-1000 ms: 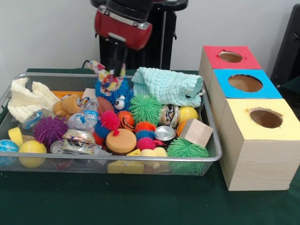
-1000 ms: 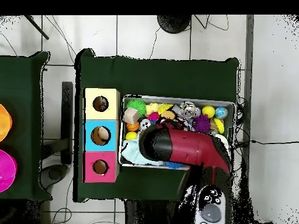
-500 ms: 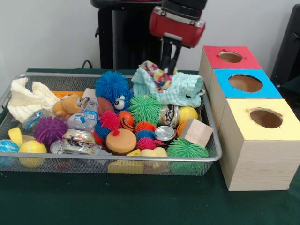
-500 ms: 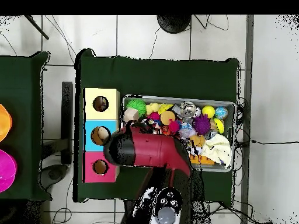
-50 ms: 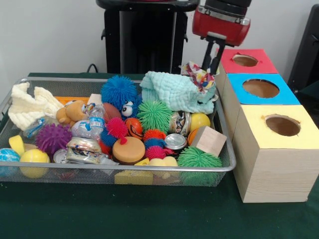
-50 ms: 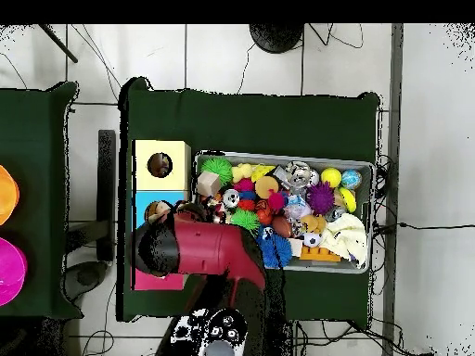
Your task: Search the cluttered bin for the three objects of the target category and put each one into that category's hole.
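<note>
While the red arm (image 6: 199, 248) hides the pink box in the overhead view, the gripper (image 5: 210, 63) pinches a patterned cloth (image 5: 198, 75) above the bin's (image 5: 225, 130) right rim, green table (image 5: 149, 214) beneath

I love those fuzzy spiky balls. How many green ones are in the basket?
2: one green spiky ball mid-basket beside the teal cloth, another at the front corner nearest the boxes. More may be buried.
</note>
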`<state>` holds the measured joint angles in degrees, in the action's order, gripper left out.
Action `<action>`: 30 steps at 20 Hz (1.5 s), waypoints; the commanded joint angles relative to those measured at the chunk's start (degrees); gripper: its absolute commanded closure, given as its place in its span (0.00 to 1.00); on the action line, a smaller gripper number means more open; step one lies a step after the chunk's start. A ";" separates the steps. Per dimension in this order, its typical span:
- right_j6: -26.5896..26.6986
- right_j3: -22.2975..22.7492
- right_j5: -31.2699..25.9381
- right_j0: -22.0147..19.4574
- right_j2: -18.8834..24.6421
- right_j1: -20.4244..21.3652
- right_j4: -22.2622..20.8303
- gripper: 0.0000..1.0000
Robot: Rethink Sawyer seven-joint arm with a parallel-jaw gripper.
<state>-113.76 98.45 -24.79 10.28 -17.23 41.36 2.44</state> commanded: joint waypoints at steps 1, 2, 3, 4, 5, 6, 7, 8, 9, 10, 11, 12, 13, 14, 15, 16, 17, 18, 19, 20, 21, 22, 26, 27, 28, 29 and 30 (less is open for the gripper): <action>-18.79 3.76 -5.65 2.64 -1.09 -1.83 5.87 1.00; -19.20 3.57 -5.95 3.31 -1.32 -1.87 6.53 1.00; -19.61 3.38 -6.24 3.97 -1.54 -1.90 7.19 1.00; -20.03 3.19 -6.54 4.64 -1.77 -1.94 7.84 1.00; -20.62 3.03 -6.92 5.35 -1.92 -2.00 8.58 1.00; -20.75 3.81 -6.40 5.74 -2.23 -1.84 8.90 1.00; -21.04 3.61 -6.69 6.29 -2.40 -1.99 9.43 1.00; -21.39 3.00 -7.07 6.95 -2.74 -2.39 9.84 1.00; -21.62 2.59 -7.33 7.42 -2.95 -2.68 10.20 1.00; -21.49 2.41 -7.12 7.35 -2.96 -3.03 10.46 1.00; -21.68 2.14 -7.20 7.70 -3.13 -3.32 10.73 1.00; -21.77 1.85 -7.15 7.93 -3.27 -3.62 10.97 1.00; -21.85 1.54 -7.22 8.15 -3.29 -3.87 11.23 1.00; -22.02 1.03 -7.58 8.41 -3.40 -4.08 11.45 1.00; -22.27 0.39 -8.01 8.82 -3.64 -4.36 11.55 1.00; -22.52 -0.03 -8.32 9.07 -3.62 -4.47 11.81 1.00; -22.73 -0.41 -8.54 9.27 -3.51 -4.66 12.15 1.00; -22.93 -0.72 -8.83 9.63 -3.46 -4.73 12.42 1.00; -23.09 -1.28 -9.33 9.98 -3.55 -4.82 12.66 1.00; -23.29 -2.14 -10.04 10.57 -3.89 -5.01 12.75 1.00; -23.31 -2.93 -10.69 10.90 -4.06 -5.17 12.93 1.00; -23.61 -4.08 -11.69 11.48 -4.47 -5.56 13.09 1.00; -22.62 -5.78 -10.46 10.58 -2.44 -6.60 14.44 1.00; -22.29 -5.74 -9.60 9.96 -1.26 -6.87 15.09 1.00; -22.07 -5.86 -9.03 9.52 -0.09 -7.23 15.81 1.00; -21.90 -6.43 -8.65 9.44 0.35 -7.75 16.18 1.00; -21.86 -6.83 -8.14 9.65 0.63 -8.23 16.48 1.00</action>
<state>-122.16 95.11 -29.36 21.72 -22.30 36.88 15.25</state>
